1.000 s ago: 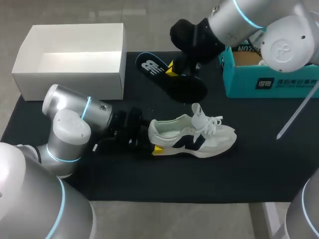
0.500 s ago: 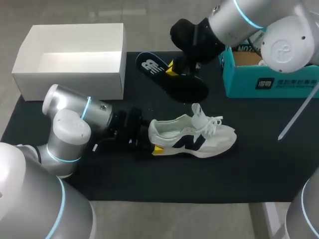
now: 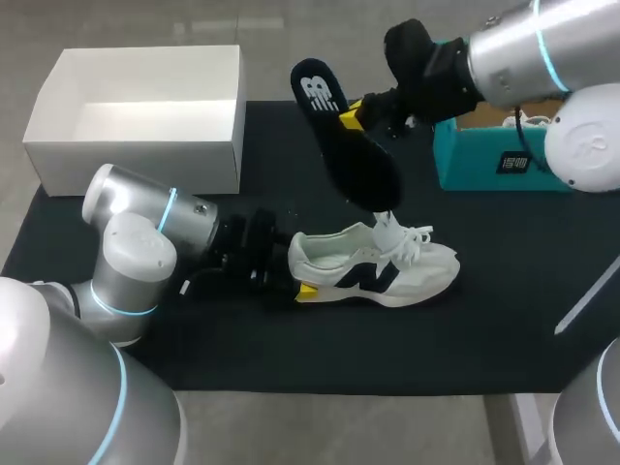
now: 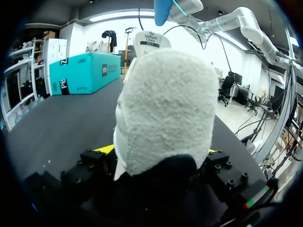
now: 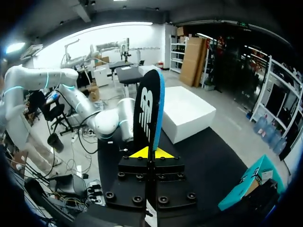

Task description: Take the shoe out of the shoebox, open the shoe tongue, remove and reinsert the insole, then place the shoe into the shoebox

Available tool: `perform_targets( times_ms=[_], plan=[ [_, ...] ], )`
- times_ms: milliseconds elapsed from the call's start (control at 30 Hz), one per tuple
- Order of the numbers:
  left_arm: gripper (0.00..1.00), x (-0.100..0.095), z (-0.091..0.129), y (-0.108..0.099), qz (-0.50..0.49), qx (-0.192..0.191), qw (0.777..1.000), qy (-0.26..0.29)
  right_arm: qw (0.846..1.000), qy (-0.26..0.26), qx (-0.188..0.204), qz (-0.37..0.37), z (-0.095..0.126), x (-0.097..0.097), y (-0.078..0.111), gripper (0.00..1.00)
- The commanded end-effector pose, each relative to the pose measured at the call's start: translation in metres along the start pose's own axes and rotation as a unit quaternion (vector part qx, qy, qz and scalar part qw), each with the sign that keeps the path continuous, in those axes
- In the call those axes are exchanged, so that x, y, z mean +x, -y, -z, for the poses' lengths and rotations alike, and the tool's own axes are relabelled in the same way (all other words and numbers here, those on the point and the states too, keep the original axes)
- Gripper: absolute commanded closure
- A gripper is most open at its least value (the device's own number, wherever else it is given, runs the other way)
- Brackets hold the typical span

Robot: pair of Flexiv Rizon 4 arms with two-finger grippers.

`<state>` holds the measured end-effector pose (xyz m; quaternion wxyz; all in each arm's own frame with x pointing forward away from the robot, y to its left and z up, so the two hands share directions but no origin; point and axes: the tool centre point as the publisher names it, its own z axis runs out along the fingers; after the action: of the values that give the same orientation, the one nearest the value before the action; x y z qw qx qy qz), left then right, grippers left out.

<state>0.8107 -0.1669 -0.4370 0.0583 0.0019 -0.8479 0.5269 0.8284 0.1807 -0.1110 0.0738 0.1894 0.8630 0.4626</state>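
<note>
right gripper (image 5: pixel 150 152) clamps insole (image 3: pixel 344 145), left gripper (image 4: pixel 158 151) — shoe (image 3: pixel 378 271)

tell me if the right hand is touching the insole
Touching: right wrist view shows the insole held between the yellow tips of the right hand.

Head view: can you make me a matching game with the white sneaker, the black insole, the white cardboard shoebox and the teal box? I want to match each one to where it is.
Things:
1. white sneaker
2. black insole
3. white cardboard shoebox
4. teal box

Places:
A. held up in the air by the right gripper
B. at the table's far right
C. open, at the table's far left
D. lying on the black mat, heel in the left gripper

Pairs: 1-D, 2-A, 3-C, 4-B
</note>
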Motion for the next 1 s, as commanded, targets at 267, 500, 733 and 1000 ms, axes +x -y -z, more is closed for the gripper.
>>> perform_targets(
  times_ms=[267,500,733,1000],
  plan=[
    [1.0,-0.001,-0.001,-0.003,0.0,-0.002,1.0,0.0,0.988,-0.014,-0.134,-0.081,0.051,0.016,-0.01,1.0],
    [1.0,-0.001,-0.001,-0.003,0.0,-0.002,1.0,0.0,0.991,-0.028,-0.118,-0.063,0.067,0.022,-0.026,1.0],
    [1.0,-0.001,-0.001,-0.003,0.0,-0.002,1.0,0.0,0.991,-0.028,-0.118,-0.063,0.067,0.022,-0.026,1.0],
    [1.0,-0.001,-0.001,-0.003,0.0,-0.002,1.0,0.0,0.985,-0.025,-0.134,-0.106,0.079,0.023,-0.019,1.0]
  ],
)
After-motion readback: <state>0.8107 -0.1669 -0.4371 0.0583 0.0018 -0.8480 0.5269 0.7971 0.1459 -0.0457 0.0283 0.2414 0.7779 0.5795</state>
